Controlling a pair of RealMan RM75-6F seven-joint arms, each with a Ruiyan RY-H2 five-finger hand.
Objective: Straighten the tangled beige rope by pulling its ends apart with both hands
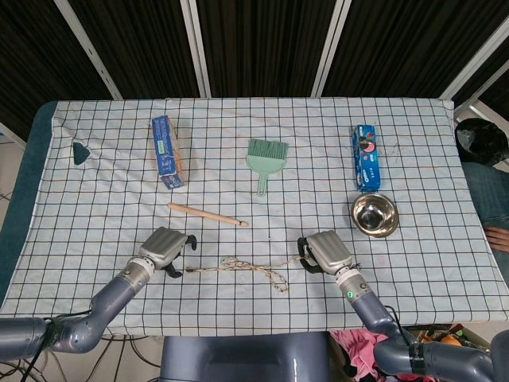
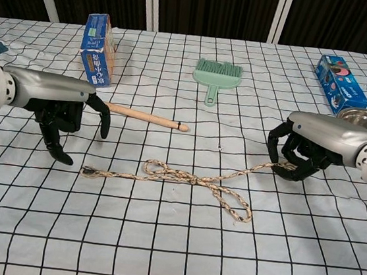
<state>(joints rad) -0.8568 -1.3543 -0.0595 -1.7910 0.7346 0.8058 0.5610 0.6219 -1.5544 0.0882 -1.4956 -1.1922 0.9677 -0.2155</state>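
Head view: lying near the front edge of the black-gridded white tablecloth [image 1: 95,199], the tangled beige braided rope [image 1: 246,269], long axis running left to right across the table. Pointing left with its frayed free end, close beside the left hand [image 1: 165,248]; reaching right with the other end into the right hand [image 1: 324,252]. Bunching into loops around the middle, one loop sagging toward the front edge. Hovering or resting at the left end, the left hand, fingers dark and spread; not possible to tell here whether touching the rope. Closing around the right end, the right hand.

Sitting farther back: a wooden stick [image 1: 208,214], a blue carton [image 1: 167,151], a green hand brush [image 1: 265,159], a blue snack packet [image 1: 367,156] and a steel bowl [image 1: 374,214].

Chest view: stretching horizontally, the rope [image 2: 185,179], frayed tip pointing left, just below the left hand [image 2: 57,106] and apart from its fingertips. Hanging spread and holding nothing, the left hand's fingers [image 2: 58,150]. Curling around the rope's right end, the right hand [image 2: 304,151], gripping it just above the cloth. Rising slightly toward that grip, the right stretch of rope; knotting in the middle, with a loop trailing toward the camera.
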